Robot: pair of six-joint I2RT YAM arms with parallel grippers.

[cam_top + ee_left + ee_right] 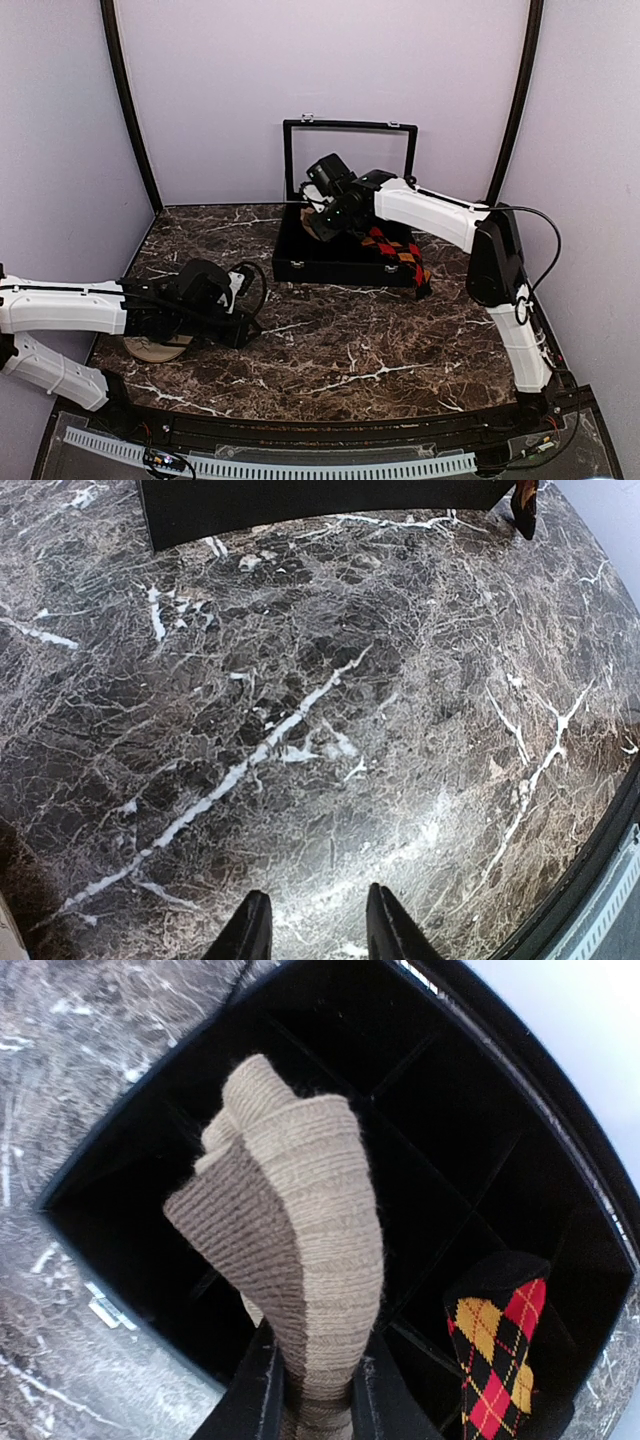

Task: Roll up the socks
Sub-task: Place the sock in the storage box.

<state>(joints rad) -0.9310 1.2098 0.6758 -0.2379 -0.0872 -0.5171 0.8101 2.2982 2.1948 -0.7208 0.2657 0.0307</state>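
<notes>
- Surface (330,700) is overhung by the left hand (316,932), narrowly parted and empty, seemingly parked clear.
- Tan sock (300,1220) is pinched by the right hand (312,1392) and hung over the case (450,1110), probably for lowering into a compartment.
- Argyle sock (495,1355) is draped flat at the case's right end, judged not yet rolled.

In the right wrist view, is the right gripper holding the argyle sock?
No, the right gripper is shut on the tan-brown sock, while the argyle sock lies apart on the black case.
</notes>
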